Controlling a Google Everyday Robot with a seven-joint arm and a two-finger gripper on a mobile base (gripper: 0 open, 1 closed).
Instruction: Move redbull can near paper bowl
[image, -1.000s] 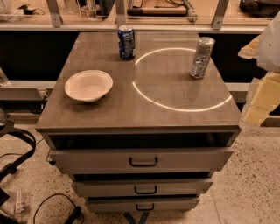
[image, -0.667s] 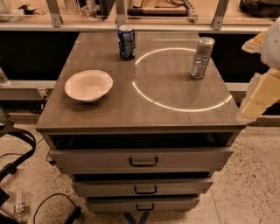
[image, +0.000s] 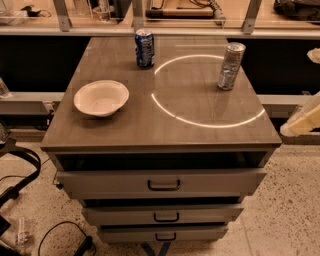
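My jaws hang just off the worktop's (image: 150, 125) right edge; they are fully open. The redbull can (image: 231, 66) stands upright left of and beyond them, likely reachable. The paper bowl (image: 101, 98) lies farther left, well apart.

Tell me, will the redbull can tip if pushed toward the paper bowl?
Probably tippy: the redbull can stands upright, tall and slim. Pushed low, its smooth metal may slide on the glossy tabletop. The gripper is beyond the tabletop's right edge, apart from the can.
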